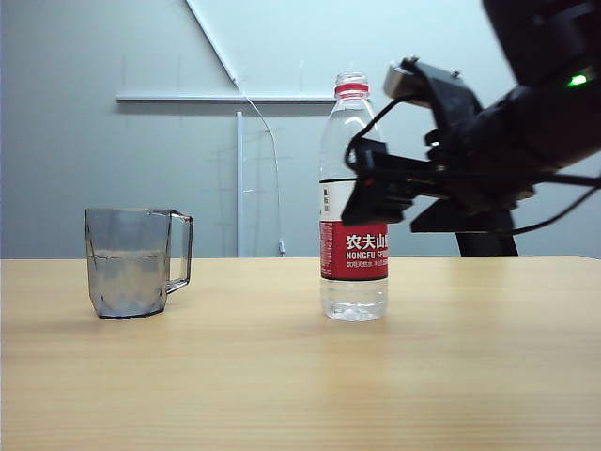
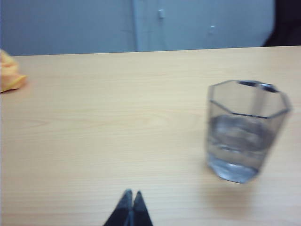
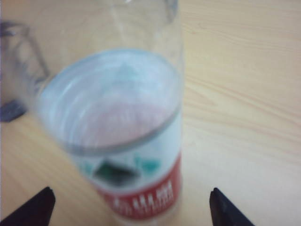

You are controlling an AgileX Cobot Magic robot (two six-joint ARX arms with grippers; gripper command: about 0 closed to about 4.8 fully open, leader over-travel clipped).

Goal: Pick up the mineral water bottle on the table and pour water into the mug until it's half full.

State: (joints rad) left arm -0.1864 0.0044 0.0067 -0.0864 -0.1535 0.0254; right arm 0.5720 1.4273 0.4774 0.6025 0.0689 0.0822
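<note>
The mineral water bottle (image 1: 353, 263) stands upright at the middle of the table (image 1: 282, 376), red ring at its neck, red label low down. My right gripper (image 1: 368, 193) hangs at its right side above the label, open. In the right wrist view its fingertips (image 3: 217, 195) stand wide apart on either side of the bottle (image 3: 127, 141), clear of it. The grey faceted mug (image 1: 130, 263) sits at the left, handle toward the bottle, with water (image 1: 127, 280) up to about mid-height. In the left wrist view my left gripper (image 2: 131, 194) is shut and empty, short of the mug (image 2: 244, 132).
An orange crumpled object (image 2: 9, 70) lies at the table's edge in the left wrist view, far from the mug. A grey wall with a white rail (image 1: 225, 98) stands behind the table. The right arm's dark body (image 1: 526, 122) fills the upper right.
</note>
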